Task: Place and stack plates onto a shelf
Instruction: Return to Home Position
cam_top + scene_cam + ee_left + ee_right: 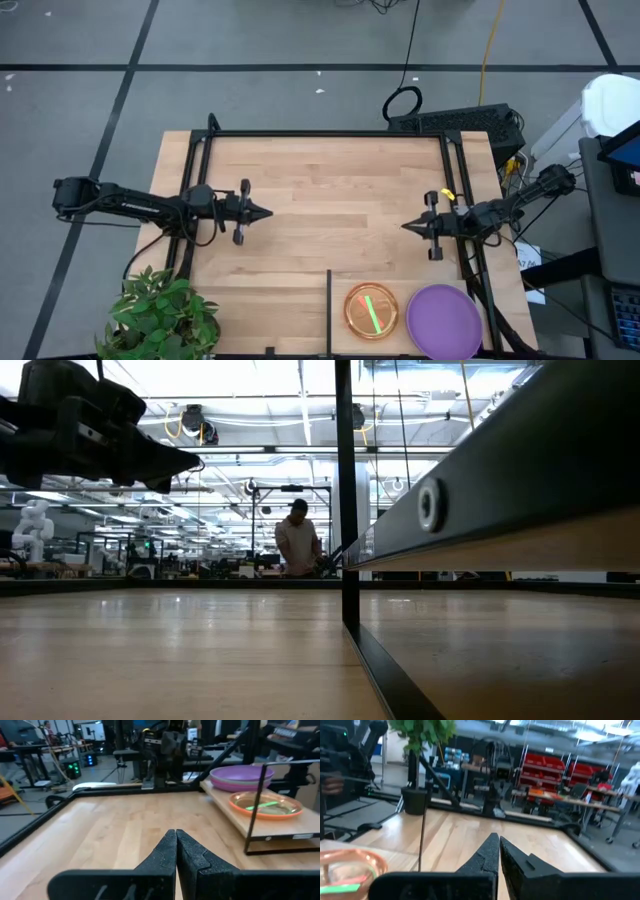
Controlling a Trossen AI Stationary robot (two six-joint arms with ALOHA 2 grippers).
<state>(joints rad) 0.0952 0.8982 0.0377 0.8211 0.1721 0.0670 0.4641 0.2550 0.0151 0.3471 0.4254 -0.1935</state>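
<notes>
Hovering over table's left side, left gripper (pixel 266 212), fingers pressed together, empty. Shelf (pixel 340 340) at front edge: orange plate (pixel 371 310) w/ green streak, purple plate (pixel 444 320) beside it. Right gripper (pixel 408 226) opposite, also closed, empty.

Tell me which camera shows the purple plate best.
The high view: the purple plate lies face-up, nearly whole, on the shelf beside the orange plate. The left wrist view shows it edge-on, atop another plate. The low and right wrist views miss it.
</notes>
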